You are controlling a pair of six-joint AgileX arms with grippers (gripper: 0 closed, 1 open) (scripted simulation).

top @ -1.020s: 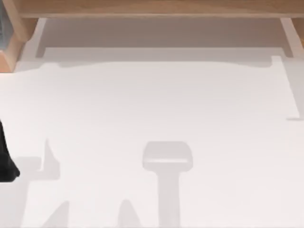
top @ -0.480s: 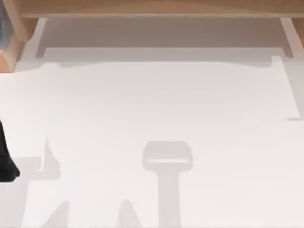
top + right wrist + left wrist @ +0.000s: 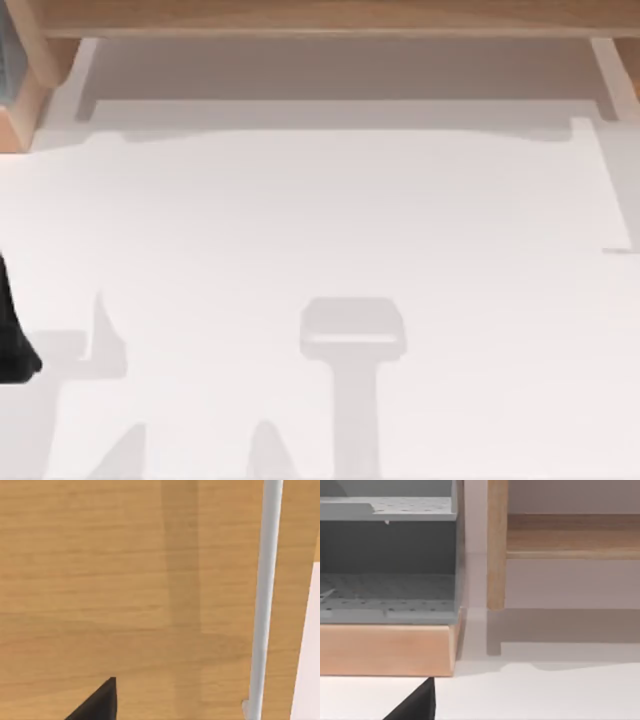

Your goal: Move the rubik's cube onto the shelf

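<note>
From above, the shelf (image 3: 320, 18) runs along the far edge of the white table (image 3: 330, 210), a dark part of my left arm (image 3: 12, 330) sits parked at the left edge, and I cannot find the rubik's cube, so whether it is placed I cannot tell. The left wrist view looks across at a grey perforated rack on a wooden base (image 3: 385, 647) just left of a shelf upright (image 3: 496, 545), which would block a leftward sweep. The right wrist view looks down on tan board beside a pale upright (image 3: 264, 600), so the right gripper hangs over the shelf, its fingers unreadable, and withdrawing carelessly could clip that upright.
</note>
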